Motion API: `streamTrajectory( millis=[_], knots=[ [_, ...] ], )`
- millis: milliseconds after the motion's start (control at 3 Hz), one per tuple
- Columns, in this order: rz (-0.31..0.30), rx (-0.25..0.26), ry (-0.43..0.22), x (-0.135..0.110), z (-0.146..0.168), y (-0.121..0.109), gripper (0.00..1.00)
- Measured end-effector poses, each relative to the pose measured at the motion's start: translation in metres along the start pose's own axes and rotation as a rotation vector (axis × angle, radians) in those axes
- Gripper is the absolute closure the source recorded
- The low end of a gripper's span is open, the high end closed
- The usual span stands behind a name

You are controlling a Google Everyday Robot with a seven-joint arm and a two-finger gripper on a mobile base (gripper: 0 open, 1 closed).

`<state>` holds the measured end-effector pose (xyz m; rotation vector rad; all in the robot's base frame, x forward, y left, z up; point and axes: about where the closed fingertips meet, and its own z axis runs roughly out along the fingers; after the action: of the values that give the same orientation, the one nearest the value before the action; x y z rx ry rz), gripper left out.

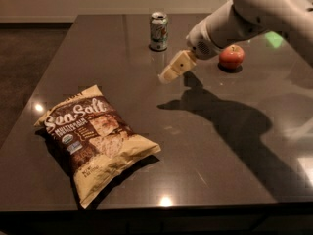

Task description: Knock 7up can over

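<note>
Near upright 7up can [159, 31], jaws.

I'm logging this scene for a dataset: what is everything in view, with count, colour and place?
7up can: one, green and white, upright near the table's far edge.
apple: one, red, far right, beside the arm.
chip bag: one, tan and brown, lying front left.
table: one, dark, glossy.
arm: one, white, reaching from upper right.
gripper: one, cream, above the table, nearer than the can, apart from it.

Break room: snack-strewn dark table [234, 180] under pincer [166, 76].
</note>
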<state>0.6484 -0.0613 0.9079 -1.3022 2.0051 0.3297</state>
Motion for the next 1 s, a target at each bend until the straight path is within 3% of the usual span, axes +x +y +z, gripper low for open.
streamTrajectory(
  millis=[333, 667, 1000],
  knots=[
    [0.089, 0.007, -0.082, -0.017, 0.029, -0.016, 0.00],
    [0.166, 0.063, -0.128, -0.027, 0.050, -0.038, 0.00],
    [0.235, 0.158, -0.150, -0.023, 0.062, -0.066, 0.00]
  ],
)
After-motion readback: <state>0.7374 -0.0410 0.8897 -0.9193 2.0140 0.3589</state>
